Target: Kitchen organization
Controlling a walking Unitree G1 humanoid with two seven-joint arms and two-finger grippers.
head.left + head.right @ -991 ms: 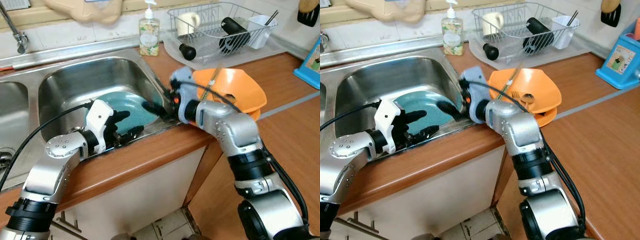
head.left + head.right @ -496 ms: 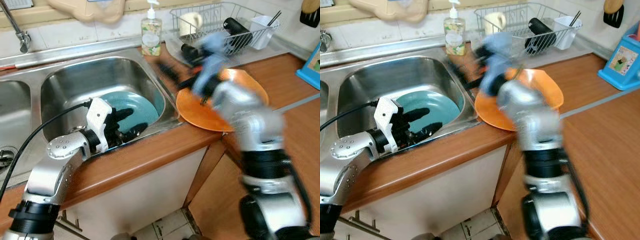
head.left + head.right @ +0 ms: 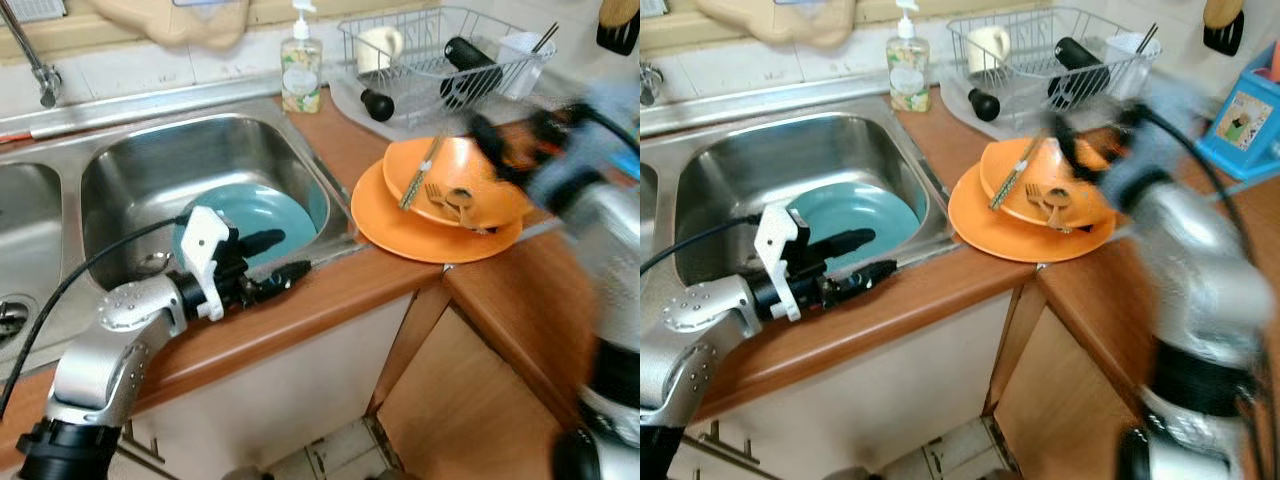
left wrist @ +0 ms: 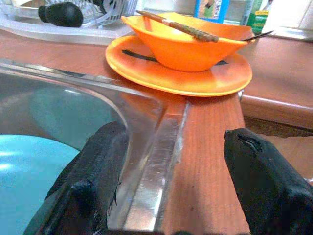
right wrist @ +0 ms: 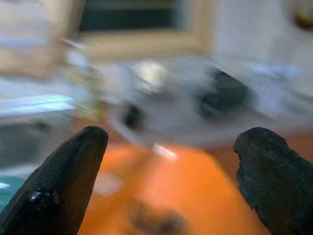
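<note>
A teal plate (image 3: 262, 208) lies in the steel sink (image 3: 150, 150). An orange bowl (image 3: 452, 178) holding a chopstick, a fork and a spoon sits on an orange plate (image 3: 400, 235) on the wooden counter right of the sink. My left gripper (image 3: 284, 256) is open with nothing in it, its fingers straddling the sink's front rim (image 4: 161, 147) near the teal plate's edge. My right gripper (image 3: 1095, 130), blurred by motion, hovers open just above the far right side of the bowl (image 5: 161, 196), with nothing between its fingers.
A wire dish rack (image 3: 440, 50) with a mug and dark utensils stands behind the bowl. A soap bottle (image 3: 300, 65) is at the sink's back corner, a tap (image 3: 35, 70) at far left, a blue box (image 3: 1245, 110) at far right.
My right arm has swung from the sink's rim to the right, past the orange bowl, uncovering bowl and plate. My left gripper has shifted only slightly at the sink's front rim.
</note>
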